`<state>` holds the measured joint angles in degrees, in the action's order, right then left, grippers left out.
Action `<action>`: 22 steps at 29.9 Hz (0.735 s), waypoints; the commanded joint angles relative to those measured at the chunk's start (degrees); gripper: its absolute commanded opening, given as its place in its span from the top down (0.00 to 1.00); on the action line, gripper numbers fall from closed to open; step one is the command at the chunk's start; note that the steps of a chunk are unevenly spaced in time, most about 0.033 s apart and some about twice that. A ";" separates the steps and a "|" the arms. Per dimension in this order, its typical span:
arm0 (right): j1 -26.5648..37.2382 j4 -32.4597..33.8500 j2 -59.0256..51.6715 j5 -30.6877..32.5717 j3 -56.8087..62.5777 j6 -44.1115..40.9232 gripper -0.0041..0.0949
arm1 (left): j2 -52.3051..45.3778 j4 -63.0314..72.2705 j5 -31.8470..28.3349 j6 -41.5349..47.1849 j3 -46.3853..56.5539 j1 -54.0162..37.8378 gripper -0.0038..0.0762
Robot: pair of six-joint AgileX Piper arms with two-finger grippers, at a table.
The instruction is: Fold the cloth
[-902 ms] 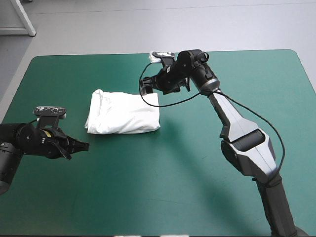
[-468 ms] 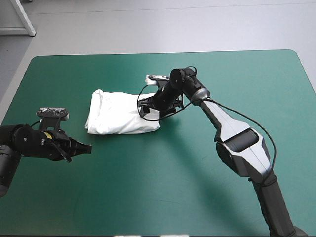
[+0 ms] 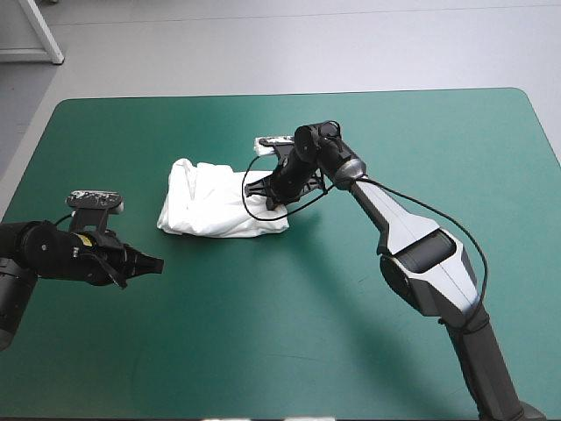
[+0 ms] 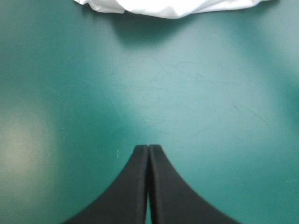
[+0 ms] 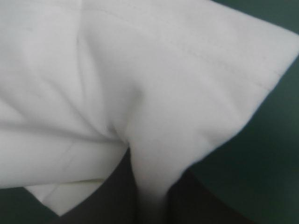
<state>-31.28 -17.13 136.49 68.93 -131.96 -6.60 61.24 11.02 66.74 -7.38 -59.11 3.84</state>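
Table point(image 3: 351, 351): I have bare teal-green cover along the near edge and over the whole right half.

Left gripper point(image 3: 156, 262) point(image 4: 148, 147): nearest to me, high over the cover at about 8 o'clock from the table's middle. It points toward 3 o'clock. Its jaws are pressed together into one point with nothing between them.

T-shirt point(image 3: 215, 210) point(image 4: 177, 7) point(image 5: 140, 70): a white folded bundle lying left of the table's middle, at about 1 o'clock from the left gripper and well apart from it. On the left wrist camera I see only its near edge, ahead of the gripper across a stretch of bare cover.

Right gripper point(image 3: 272, 203) point(image 5: 149, 184): down on the bundle's 3 to 4 o'clock end, its arm reaching in from 5 o'clock. Its jaws are clamped on the cloth. On its wrist camera I see a white pleat running down between them, and a hemmed corner beside it over the cover.
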 commanded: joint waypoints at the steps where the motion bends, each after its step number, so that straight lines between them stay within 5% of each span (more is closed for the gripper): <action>1: 0.49 4.61 -6.22 0.84 -1.60 0.36 0.98 | -1.09 1.72 -1.76 -0.06 -1.34 -0.06 0.96; 9: 6.70 16.47 -17.70 0.86 11.32 0.65 0.98 | -1.56 3.13 -1.66 -0.63 -1.34 -0.06 0.96; 22: 38.16 19.53 -34.34 0.76 39.91 5.76 0.98 | -1.56 3.37 -2.77 -0.63 -1.34 -0.06 0.96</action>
<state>0.96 1.81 107.48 69.91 -93.20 -2.64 60.71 12.93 66.34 -8.18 -59.11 3.84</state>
